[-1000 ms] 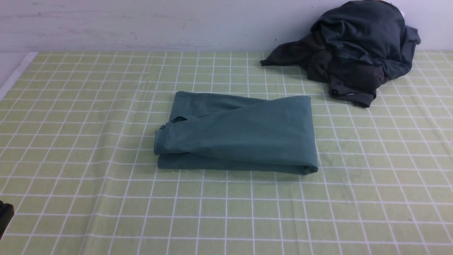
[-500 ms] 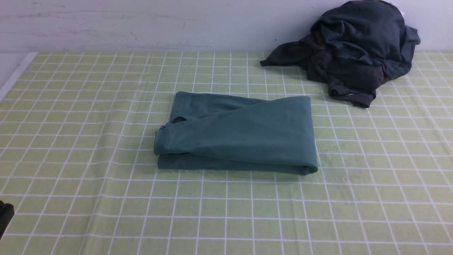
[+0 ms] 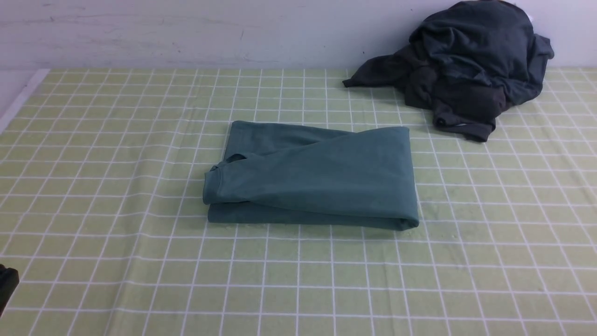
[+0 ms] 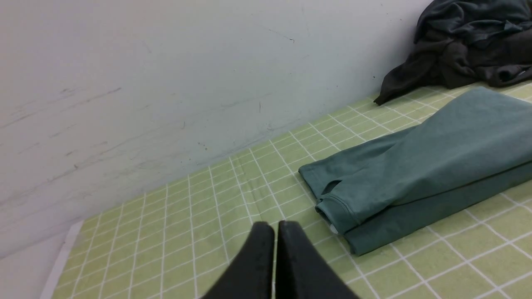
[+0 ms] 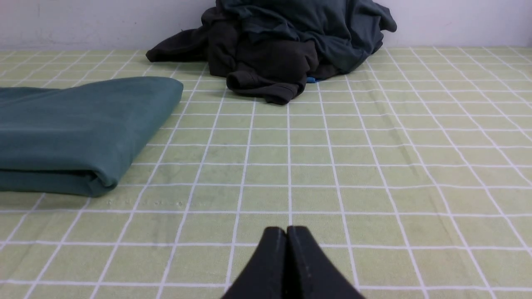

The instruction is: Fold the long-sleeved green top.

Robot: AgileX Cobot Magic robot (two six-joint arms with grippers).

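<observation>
The green long-sleeved top (image 3: pixel 317 177) lies folded into a compact rectangle in the middle of the table, with a cuff at its left end. It also shows in the left wrist view (image 4: pixel 419 170) and the right wrist view (image 5: pixel 75 128). My left gripper (image 4: pixel 276 226) is shut and empty, high over the cloth to the left of the top and apart from it; only a dark bit of that arm (image 3: pixel 7 284) shows at the front view's left edge. My right gripper (image 5: pixel 286 229) is shut and empty, near the front, right of the top, outside the front view.
A dark charcoal and slate-grey heap of clothes (image 3: pixel 466 65) sits at the back right against the wall, also in the right wrist view (image 5: pixel 282 45). A green checked cloth (image 3: pixel 116 233) covers the table. The table's left edge (image 3: pixel 18 100) shows white.
</observation>
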